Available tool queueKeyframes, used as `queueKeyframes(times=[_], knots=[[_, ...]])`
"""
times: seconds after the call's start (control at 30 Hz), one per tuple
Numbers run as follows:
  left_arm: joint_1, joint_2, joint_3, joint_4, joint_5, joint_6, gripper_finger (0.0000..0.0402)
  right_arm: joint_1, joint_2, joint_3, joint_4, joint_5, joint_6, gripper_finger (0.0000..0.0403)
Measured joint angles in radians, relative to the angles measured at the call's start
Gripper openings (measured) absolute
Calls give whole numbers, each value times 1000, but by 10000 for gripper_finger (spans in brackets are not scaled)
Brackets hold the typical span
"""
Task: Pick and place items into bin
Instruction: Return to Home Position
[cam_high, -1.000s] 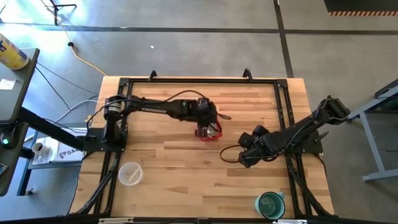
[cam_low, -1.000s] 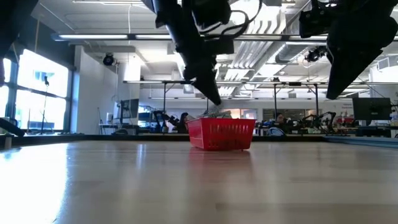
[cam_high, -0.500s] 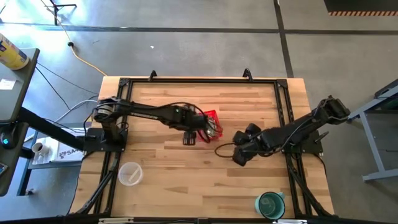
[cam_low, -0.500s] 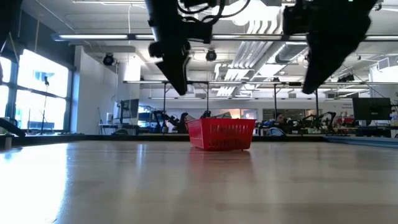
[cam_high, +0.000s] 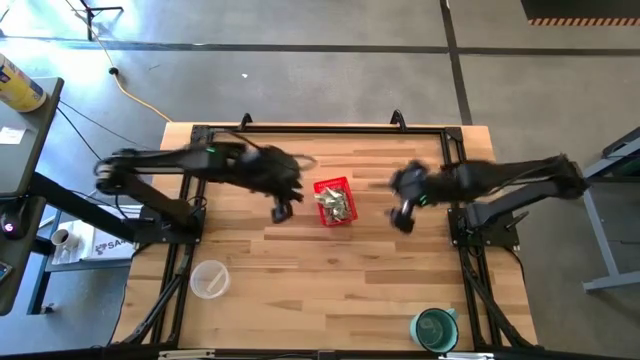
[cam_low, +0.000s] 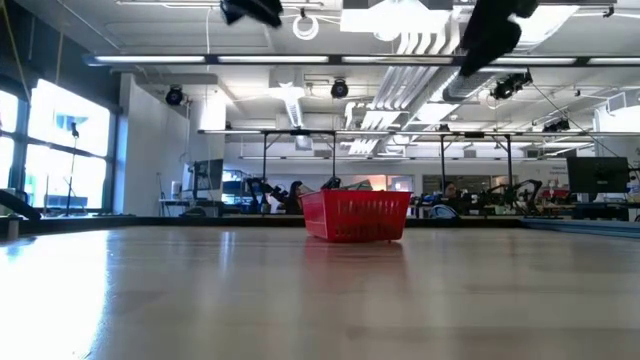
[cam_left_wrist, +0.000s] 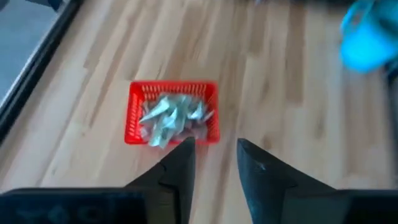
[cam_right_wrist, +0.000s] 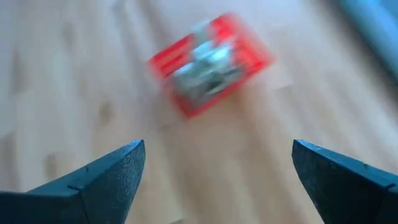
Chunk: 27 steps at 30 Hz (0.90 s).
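Observation:
The red basket (cam_high: 335, 202) stands on its base near the middle of the table; it also shows in the low view (cam_low: 355, 215). A heap of pale green-and-white wrapped items (cam_left_wrist: 171, 116) lies inside it. My left gripper (cam_left_wrist: 214, 149) hangs high above the table, just left of the basket (cam_left_wrist: 173, 112), open and empty. My right gripper (cam_right_wrist: 217, 155) hangs high to the basket's right, fingers spread wide and empty, with the blurred basket (cam_right_wrist: 208, 62) ahead of it. In the low view only the arms' lower parts show at the top edge.
A clear plastic cup (cam_high: 210, 278) stands near the table's near-left corner. A teal cup (cam_high: 435, 327) stands at the near edge on the right and shows as a blur in the left wrist view (cam_left_wrist: 367, 40). Bare wood lies around the basket.
My left gripper has drawn back from over the basket toward the table's left and risen high. My right gripper has moved from the near right of the basket toward the far edge and risen too. The basket has stayed in place.

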Motion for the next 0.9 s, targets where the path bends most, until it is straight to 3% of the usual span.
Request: queueKeyframes(times=[0.07,0.13,0.27,0.37,0.5,0.63,0.73,0.9], knots=[[-1,-65,0,9,-1,-101,146,-28,-58,54,-84,58,54,395],[-2,-108,1,50,1,-210,141,-46,-120,102,-139,45,151,394],[-48,-161,-61,202,46,-64,136,-33,-255,92,-8,-31,58,395],[-51,-207,-252,420,112,-70,138,-30,-380,-55,130,-138,49,396],[-47,-249,-578,842,224,-143,142,-33,-555,-345,426,-291,113,395],[-5,-332,-780,1101,255,-203,142,-64,-720,-529,663,-346,112,396],[31,-430,-875,1137,250,-214,139,-91,-842,-594,663,-346,107,396],[39,-631,-992,1059,232,-229,140,-116,-1037,-670,617,-340,98,397]])
